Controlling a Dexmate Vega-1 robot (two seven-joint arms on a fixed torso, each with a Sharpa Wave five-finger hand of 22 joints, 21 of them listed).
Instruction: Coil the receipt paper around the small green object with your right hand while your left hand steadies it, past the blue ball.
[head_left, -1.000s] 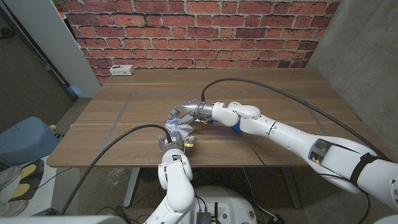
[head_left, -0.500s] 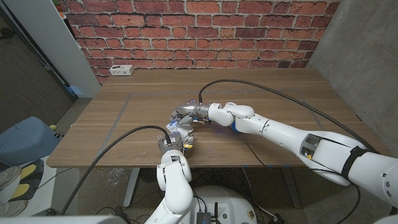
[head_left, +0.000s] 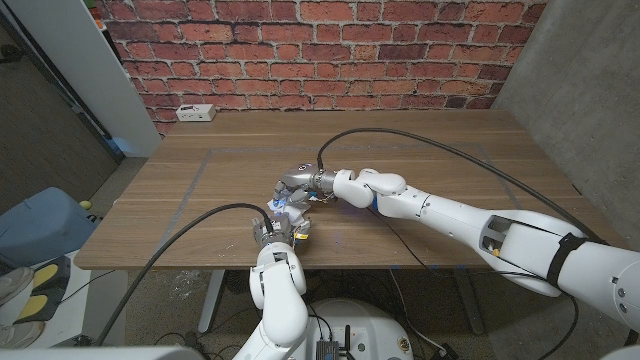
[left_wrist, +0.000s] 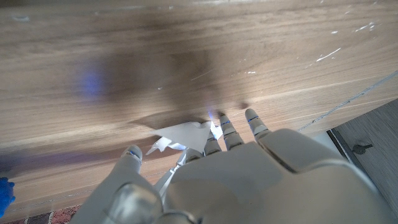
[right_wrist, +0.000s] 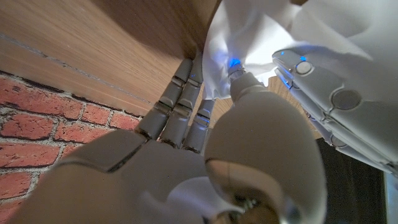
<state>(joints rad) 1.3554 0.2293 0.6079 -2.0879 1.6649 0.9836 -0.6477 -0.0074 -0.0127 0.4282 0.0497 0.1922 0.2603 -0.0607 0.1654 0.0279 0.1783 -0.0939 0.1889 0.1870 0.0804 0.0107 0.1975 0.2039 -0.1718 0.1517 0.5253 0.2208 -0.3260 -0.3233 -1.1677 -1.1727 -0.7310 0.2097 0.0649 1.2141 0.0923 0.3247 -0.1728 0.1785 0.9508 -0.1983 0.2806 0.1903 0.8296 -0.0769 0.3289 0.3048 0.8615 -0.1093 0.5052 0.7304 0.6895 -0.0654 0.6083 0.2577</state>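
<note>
My right hand (head_left: 297, 182) pinches the receipt paper (right_wrist: 249, 37); my left hand (head_left: 281, 226) grips it from below, near the table (head_left: 420, 140) edge.

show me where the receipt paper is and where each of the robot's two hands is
receipt paper (right_wrist: 249, 37), right wrist view, on the crumpled white sheet.
right hand (head_left: 300, 181), head view, on the back of the hand.
left hand (left_wrist: 249, 180), left wrist view, on the back of the hand.

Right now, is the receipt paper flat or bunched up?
Bunched: the receipt paper shows crumpled folds between the right hand and left hand.
</note>
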